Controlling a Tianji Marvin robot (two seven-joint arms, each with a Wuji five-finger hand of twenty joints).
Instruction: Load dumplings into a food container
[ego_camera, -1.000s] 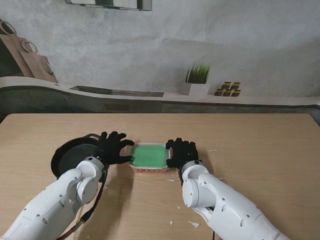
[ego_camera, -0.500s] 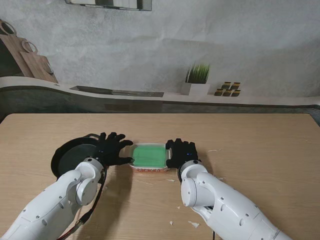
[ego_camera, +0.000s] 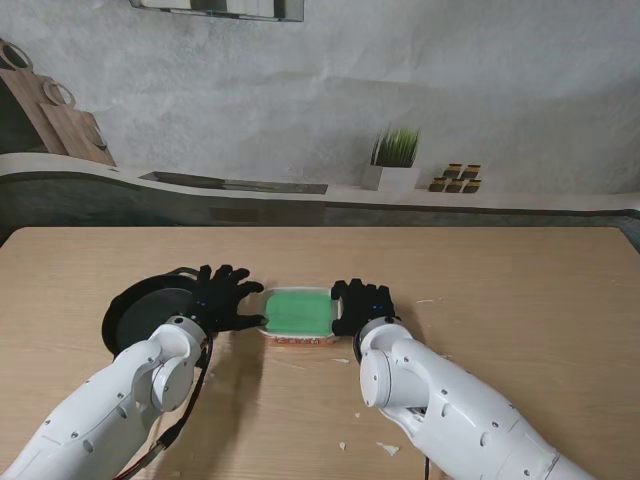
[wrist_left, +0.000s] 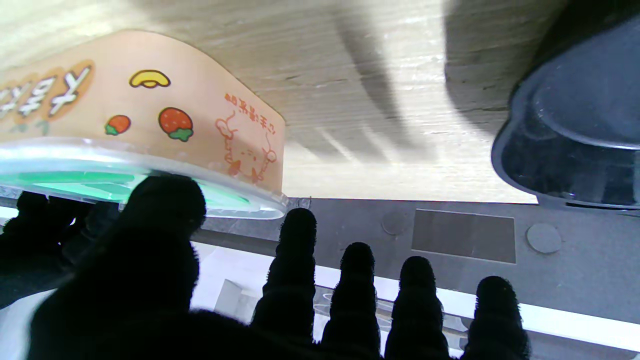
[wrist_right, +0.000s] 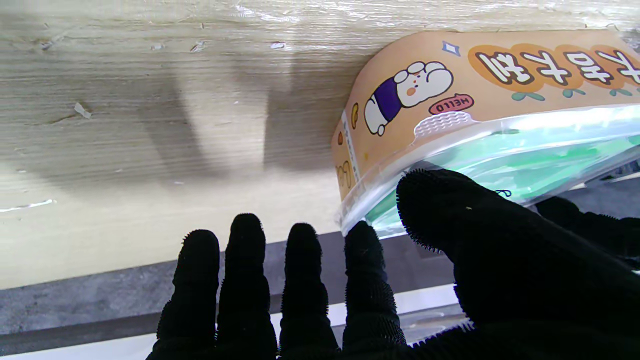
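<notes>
The food container (ego_camera: 297, 313) is seen in the middle of the table (ego_camera: 520, 280), its green lid on. The left hand (ego_camera: 226, 297) and right hand (ego_camera: 362, 303) are spread flat at its two ends, thumbs on the lid edge, nothing gripped. It is probably light, thin and slippery, so it is best held by both short ends.

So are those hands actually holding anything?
Neither grips. The left hand and right hand rest open-fingered, thumbs on the container's lid at its two ends.

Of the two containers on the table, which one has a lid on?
The orange box between the hands: a clear lid over green covers it. The black bowl, at the left, is open.
</notes>
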